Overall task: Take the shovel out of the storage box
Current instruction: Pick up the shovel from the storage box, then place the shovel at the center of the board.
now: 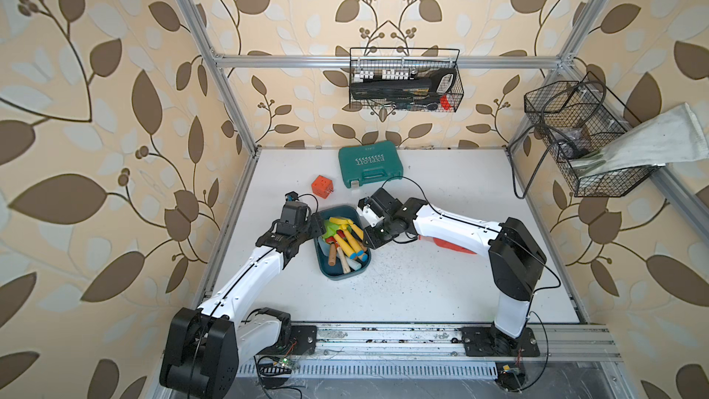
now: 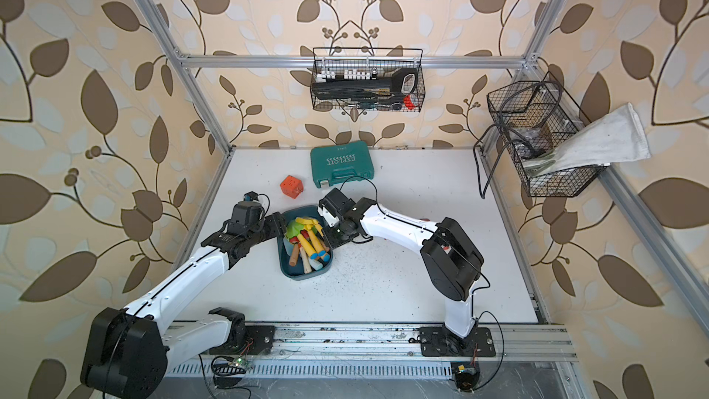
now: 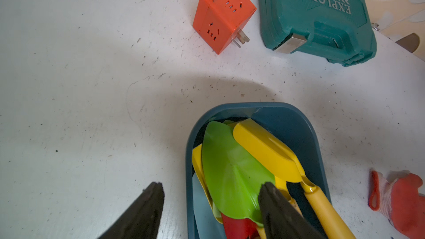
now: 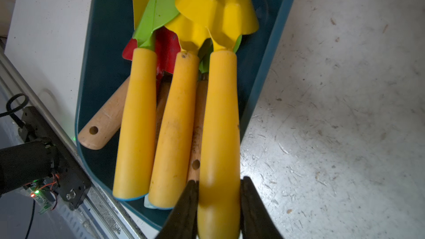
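1. Clamping the butt of a yellow handle, the right tool (image 4: 219,180) has its dark fingers (image 4: 253,208) against it on both sides. No gap shows in the right wrist view.
2. That handle belongs to the shovel (image 4: 220,111), the yellow-bladed one. It lies inside the storage box (image 4: 101,42), along the box wall nearest the right arm, with its butt close to the box rim.
3. I judge it stiff and light. The handle looks smooth and swells towards the butt, so it could slip under a weak squeeze. The handle is the place to hold it, since the blade is wide, curved and thin-edged.
4. Its blade overlaps those of its neighbours in the box, a green-bladed shovel (image 4: 161,8) and a second yellow one (image 4: 174,116), with a red blade (image 4: 167,49) and wooden handles (image 4: 103,123) underneath. Pulling it straight up may drag these along, so raising the handle first and drawing it out lengthwise looks safer.
5. The left tool (image 3: 211,183) gapes wide at the opposite end of the box. One of its fingers (image 3: 142,208) is outside the box wall over the bench (image 3: 69,88) and the other is above the green blade. It holds nothing.
6. Beyond the box on the bench lie an orange plug cube (image 3: 223,14) and a green hard case (image 3: 317,14). A red glove (image 3: 402,198) lies well apart on the box's other side.
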